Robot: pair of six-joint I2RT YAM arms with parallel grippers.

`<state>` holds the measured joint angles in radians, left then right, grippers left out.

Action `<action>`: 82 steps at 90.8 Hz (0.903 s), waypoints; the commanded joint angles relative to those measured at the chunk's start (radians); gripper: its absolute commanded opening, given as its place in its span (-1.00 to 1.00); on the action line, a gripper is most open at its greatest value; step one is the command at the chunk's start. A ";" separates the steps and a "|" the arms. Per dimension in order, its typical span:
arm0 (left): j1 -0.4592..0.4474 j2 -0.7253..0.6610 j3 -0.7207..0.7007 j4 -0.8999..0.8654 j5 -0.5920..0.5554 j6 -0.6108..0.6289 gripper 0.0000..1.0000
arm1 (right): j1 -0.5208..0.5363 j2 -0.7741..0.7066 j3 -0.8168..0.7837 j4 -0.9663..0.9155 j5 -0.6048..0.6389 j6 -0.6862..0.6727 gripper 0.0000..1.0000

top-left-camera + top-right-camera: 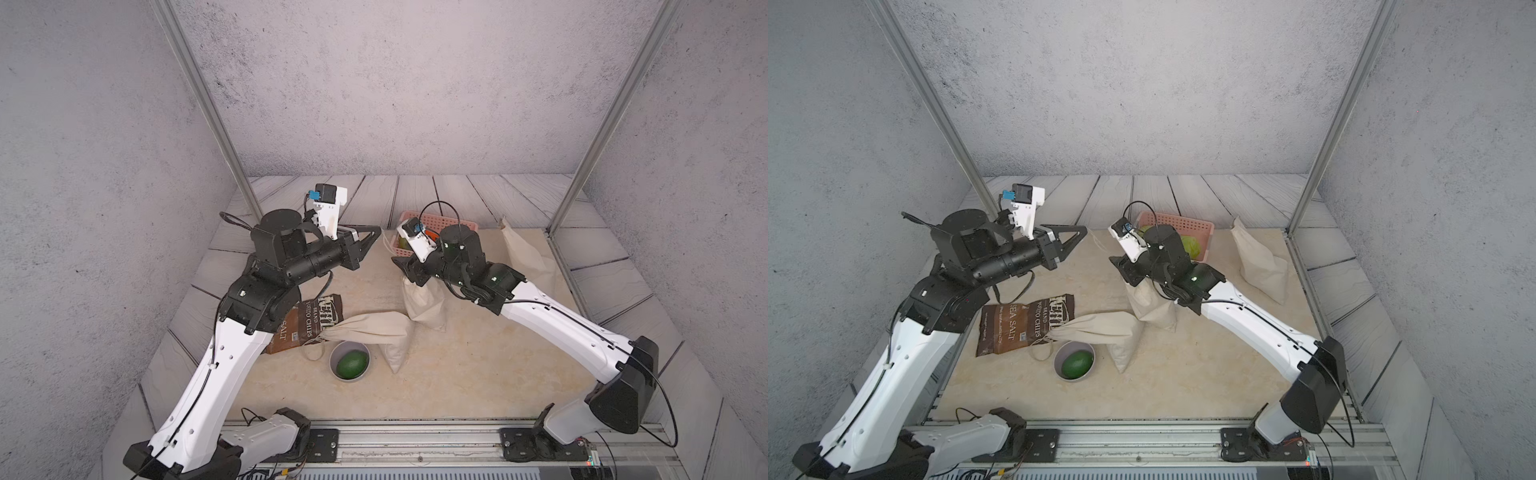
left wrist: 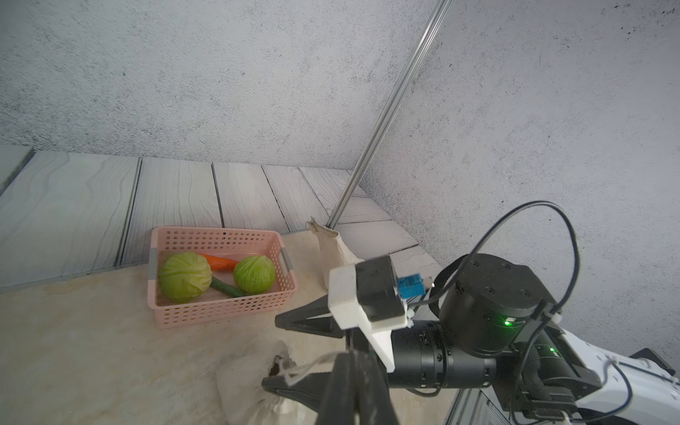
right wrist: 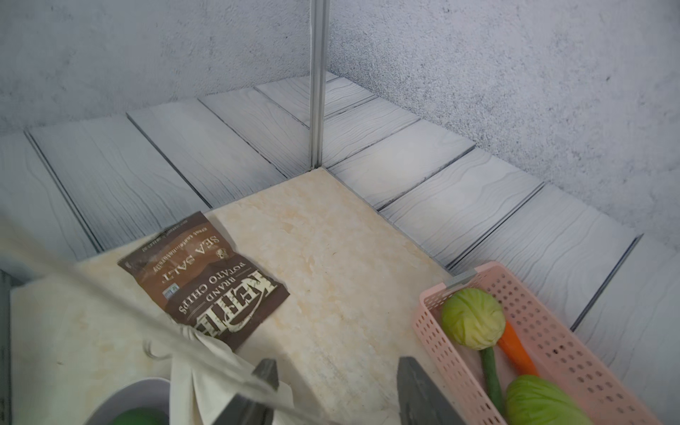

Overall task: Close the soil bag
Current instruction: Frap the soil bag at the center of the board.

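The soil bag (image 1: 424, 305) (image 1: 1152, 307) is a cream cloth sack standing upright mid-table. In the left wrist view, dark soil shows at the puckered mouth of the soil bag (image 2: 250, 382). Its drawstring (image 2: 312, 362) runs slack to my left gripper (image 2: 351, 354) (image 1: 376, 231), which is shut on the string and held left of the bag, above the table. My right gripper (image 1: 405, 268) (image 1: 1121, 268) (image 3: 336, 368) stands open astride the bag's top. One finger (image 2: 290, 390) lies against the neck, the other (image 2: 305, 320) is clear of it.
A second cloth bag (image 1: 374, 332) lies tied beside a brown chips bag (image 1: 311, 320). A grey bowl (image 1: 334, 368) holds an avocado. A third bag (image 1: 523, 253) stands back right. Behind the right gripper stands a pink basket (image 2: 220, 312) of vegetables.
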<state>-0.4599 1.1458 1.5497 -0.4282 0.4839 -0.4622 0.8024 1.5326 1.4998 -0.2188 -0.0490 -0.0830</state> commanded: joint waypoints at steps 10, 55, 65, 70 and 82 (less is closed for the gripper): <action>0.007 -0.042 0.045 0.055 -0.004 0.000 -1.00 | 0.009 0.036 0.000 -0.021 0.103 0.023 -0.35; 0.045 -0.104 0.232 -0.162 -0.240 0.122 -1.00 | -0.159 -0.053 -0.286 -0.213 0.467 -0.008 -0.66; 0.070 -0.096 0.286 -0.181 -0.253 0.120 -1.00 | -0.201 -0.052 -0.302 -0.225 0.438 -0.001 -0.50; 0.083 -0.092 0.301 -0.184 -0.260 0.117 -1.00 | -0.220 -0.036 -0.314 -0.220 0.428 0.004 -0.47; 0.109 -0.081 0.322 -0.190 -0.261 0.108 -1.00 | -0.246 -0.018 -0.280 -0.270 0.425 0.005 -0.45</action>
<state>-0.4206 1.1492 1.7367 -0.8173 0.3290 -0.3626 0.6930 1.4487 1.2705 -0.1585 0.1318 -0.0959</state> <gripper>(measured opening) 0.058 0.273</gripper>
